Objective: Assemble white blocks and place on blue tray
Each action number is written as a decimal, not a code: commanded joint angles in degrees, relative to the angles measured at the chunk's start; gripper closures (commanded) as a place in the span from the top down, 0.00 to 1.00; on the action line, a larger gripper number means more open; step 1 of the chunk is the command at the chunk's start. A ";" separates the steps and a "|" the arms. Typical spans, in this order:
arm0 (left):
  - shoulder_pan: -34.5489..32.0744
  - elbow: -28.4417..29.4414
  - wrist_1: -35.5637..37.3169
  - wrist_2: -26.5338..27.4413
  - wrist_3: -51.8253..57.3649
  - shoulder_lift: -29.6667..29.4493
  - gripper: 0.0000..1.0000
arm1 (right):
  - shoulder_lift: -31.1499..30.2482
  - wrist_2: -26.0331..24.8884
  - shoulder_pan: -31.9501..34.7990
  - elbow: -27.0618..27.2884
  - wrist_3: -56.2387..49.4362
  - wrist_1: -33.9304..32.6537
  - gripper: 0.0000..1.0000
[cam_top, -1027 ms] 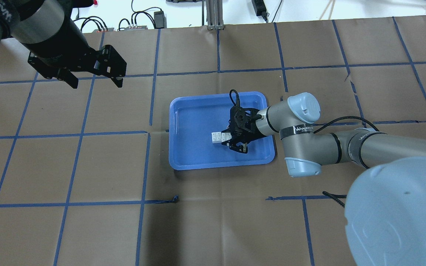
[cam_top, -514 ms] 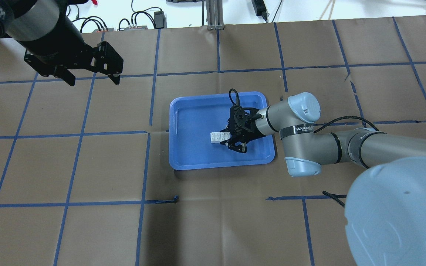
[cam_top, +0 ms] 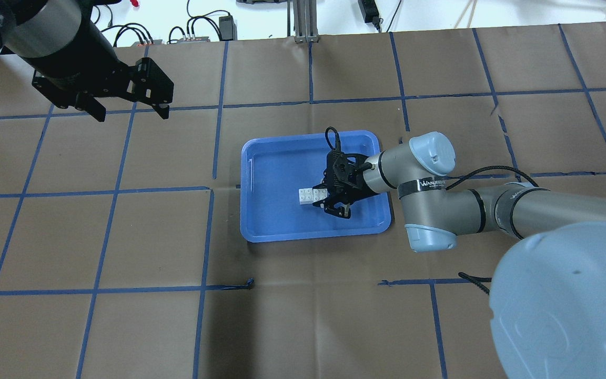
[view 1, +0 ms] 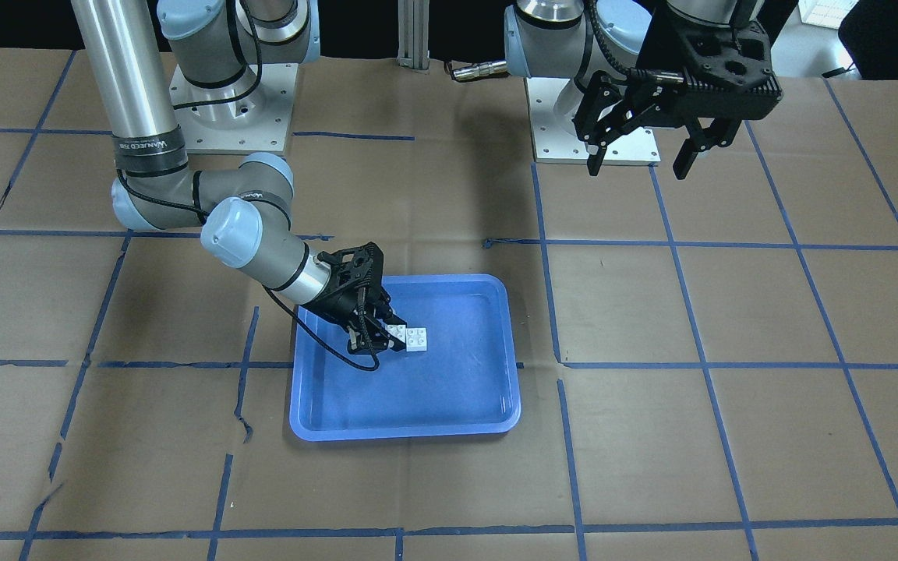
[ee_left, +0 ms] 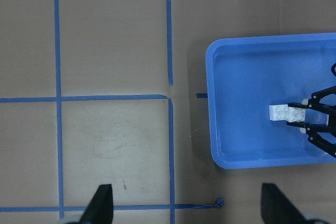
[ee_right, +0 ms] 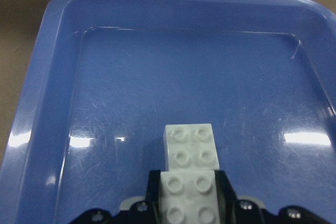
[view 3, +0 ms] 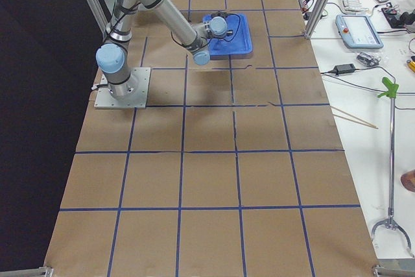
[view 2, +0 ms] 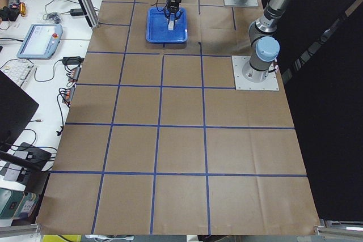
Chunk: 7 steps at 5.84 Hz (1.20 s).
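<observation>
Drifting slightly outward in the overhead view, the left arm (cam_top: pixel 71 63) carries its left jaws spread and empty. The right jaws pinch one of the two touching white blocks (cam_top: pixel 311 195) inside the blue tray (cam_top: pixel 313 237). The front view shows the blocks low over the tray floor. In the right wrist view the jaws clamp the near brick's flat sides. The bricks look like light, rigid, slick plastic, so those sides seem the best hold.

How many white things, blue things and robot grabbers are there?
white blocks: 2
blue tray: 1
grippers: 2 (left gripper, right gripper)
Total: 5
</observation>
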 commanded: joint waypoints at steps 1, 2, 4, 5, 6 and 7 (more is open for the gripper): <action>0.00 0.00 -0.28 0.24 0.06 0.31 0.99 | 0.10 0.06 0.00 -0.78 0.31 0.00 0.21; 0.09 0.00 -0.37 0.24 -0.03 0.40 0.99 | 0.19 -0.12 0.00 -1.40 0.31 0.09 0.21; 0.00 -0.09 -0.55 0.33 0.06 0.40 0.99 | 0.19 -0.21 0.00 -1.32 0.40 0.35 0.21; 0.00 -0.09 -0.55 0.25 0.06 0.40 0.99 | 0.19 -0.21 0.00 -1.32 0.40 0.53 0.21; 0.00 -0.09 -0.55 0.24 0.06 0.40 0.99 | 0.19 -0.21 0.00 -1.32 0.40 0.61 0.21; 0.00 -0.09 -0.55 -0.02 0.06 0.49 0.99 | 0.19 -0.21 0.00 -1.32 0.40 0.79 0.22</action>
